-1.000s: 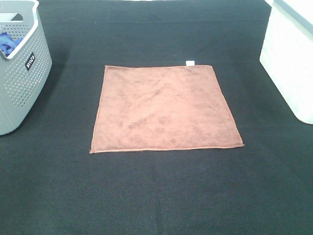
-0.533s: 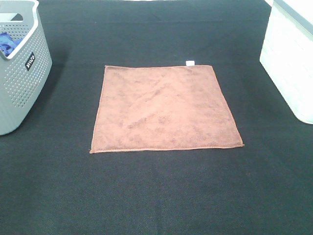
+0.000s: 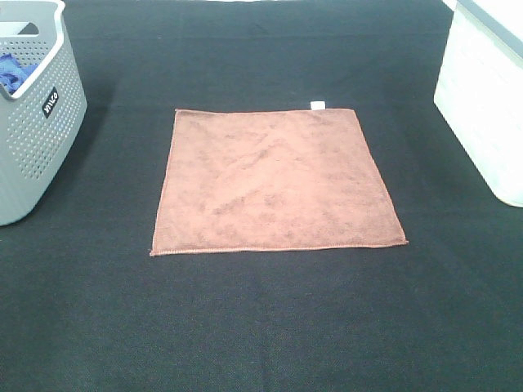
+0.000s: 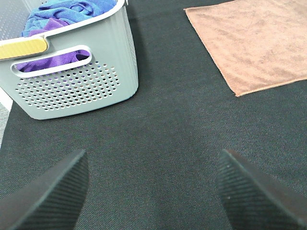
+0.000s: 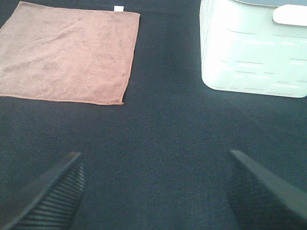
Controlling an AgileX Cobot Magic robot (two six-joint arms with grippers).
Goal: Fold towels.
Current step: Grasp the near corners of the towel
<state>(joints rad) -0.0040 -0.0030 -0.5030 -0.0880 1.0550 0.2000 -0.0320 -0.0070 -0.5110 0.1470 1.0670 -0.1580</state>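
Note:
A reddish-brown square towel (image 3: 274, 181) lies flat and unfolded in the middle of the black table, with a small white tag (image 3: 318, 104) at its far right corner. It also shows in the left wrist view (image 4: 254, 43) and in the right wrist view (image 5: 67, 55). My left gripper (image 4: 153, 191) is open and empty over bare table, apart from the towel's near left corner. My right gripper (image 5: 153, 191) is open and empty over bare table, apart from the towel's near right corner. Neither gripper shows in the exterior high view.
A grey perforated basket (image 3: 33, 122) with blue and purple cloths (image 4: 67, 14) stands at the left edge. A white bin (image 3: 486, 98) stands at the right edge; it also shows in the right wrist view (image 5: 254, 52). Black cloth (image 3: 270, 327) covers the table.

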